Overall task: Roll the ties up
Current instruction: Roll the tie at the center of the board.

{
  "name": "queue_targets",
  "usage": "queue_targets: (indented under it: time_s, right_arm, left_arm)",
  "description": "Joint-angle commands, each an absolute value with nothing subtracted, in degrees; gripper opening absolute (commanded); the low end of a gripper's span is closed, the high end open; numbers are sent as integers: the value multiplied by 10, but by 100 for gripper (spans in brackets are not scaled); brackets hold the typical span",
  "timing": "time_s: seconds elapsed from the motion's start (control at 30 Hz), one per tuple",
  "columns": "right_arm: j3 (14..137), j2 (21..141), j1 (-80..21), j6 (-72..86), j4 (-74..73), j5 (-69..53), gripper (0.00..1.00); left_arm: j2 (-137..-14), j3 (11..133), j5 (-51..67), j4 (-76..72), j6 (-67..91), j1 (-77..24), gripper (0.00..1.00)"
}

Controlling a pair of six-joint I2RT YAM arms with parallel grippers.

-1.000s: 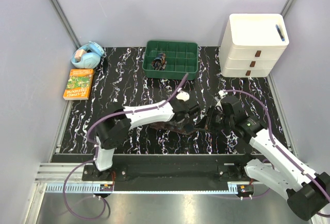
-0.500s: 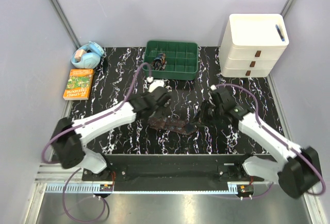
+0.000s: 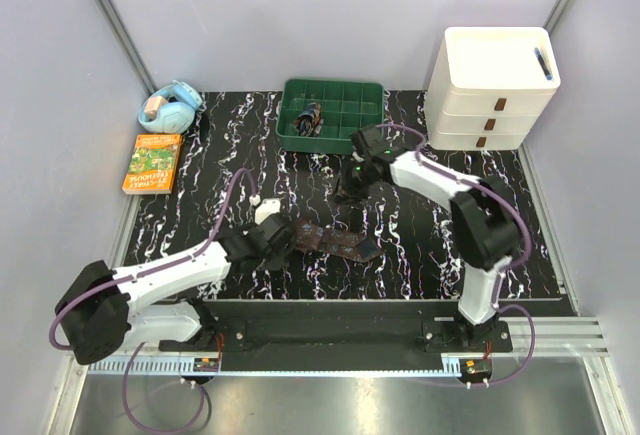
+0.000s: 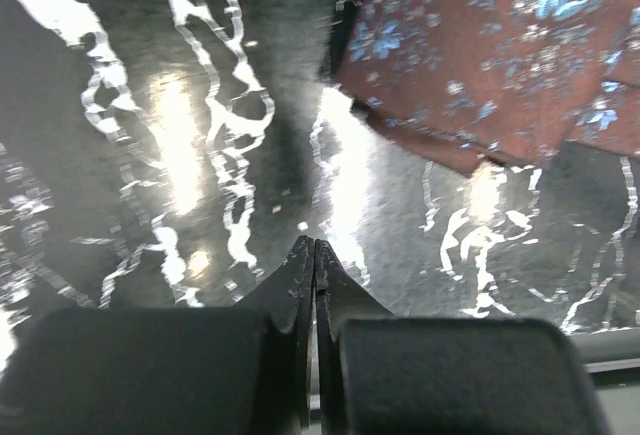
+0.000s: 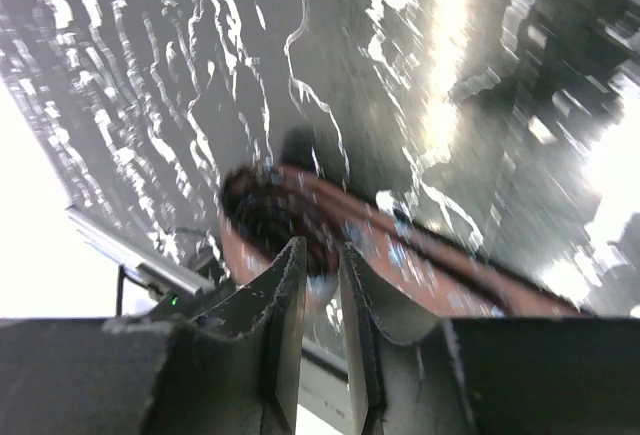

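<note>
A black table (image 3: 400, 255) veined with white. A dark brown patterned tie (image 3: 335, 241) lies near its middle. At the far edge stand a green compartment tray (image 3: 335, 145) and white stacked drawers (image 3: 490, 95). An orange book (image 3: 153, 162) and a light blue object (image 3: 172, 107) sit at the left.

You are getting an evenly lit overhead view: soft light is falling from above, and the arms are casting only faint shadows on the glossy black, white-veined bench (image 3: 200, 175). In the left wrist view, bright glare patches are blooming on that surface, and the black pincer (image 4: 314, 247) is showing as an underlit silhouette. The right wrist view is smearing with motion blur; the dark brown patterned cloth tie (image 5: 420, 255) is reading as streaks, and the lower left is blowing out white.
</note>
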State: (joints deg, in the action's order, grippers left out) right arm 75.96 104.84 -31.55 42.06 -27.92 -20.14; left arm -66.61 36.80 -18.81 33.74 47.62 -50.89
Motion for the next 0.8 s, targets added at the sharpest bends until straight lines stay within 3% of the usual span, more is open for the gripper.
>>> queue_targets:
  time_s: [0.0, 0.37, 0.77]
  right_arm:
    - [849, 1137, -352, 410, -301, -183, 29]
    - [951, 1271, -408, 424, -306, -185, 28]
    - [890, 1257, -417, 426, -274, -206, 27]
  left_arm:
    - [-675, 347, -156, 222, 495, -506, 0]
    - [-741, 319, -129, 128, 510, -506, 0]
    - [-794, 332, -169, 93, 506, -502, 0]
